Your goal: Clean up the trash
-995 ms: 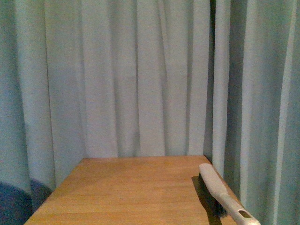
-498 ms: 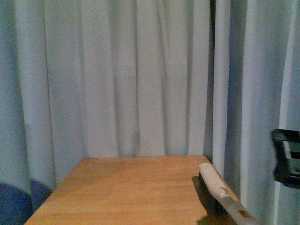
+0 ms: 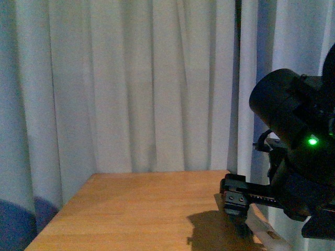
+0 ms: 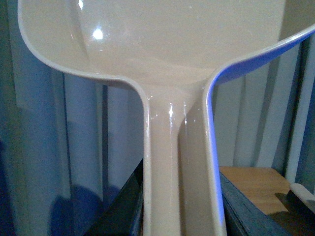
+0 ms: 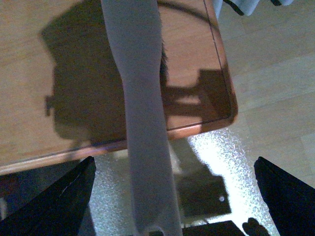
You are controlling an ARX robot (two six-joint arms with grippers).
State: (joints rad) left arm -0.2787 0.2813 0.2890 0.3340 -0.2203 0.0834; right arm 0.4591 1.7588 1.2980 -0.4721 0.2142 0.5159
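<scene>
We are holding the glossy cream plastic dustpan by its long handle in the clenched left pincer. The right pincer is hanging released, its fingers spread wide around the pale brush handle (not touching it), over the wooden table corner. We cannot tell where the trash is lying.
</scene>
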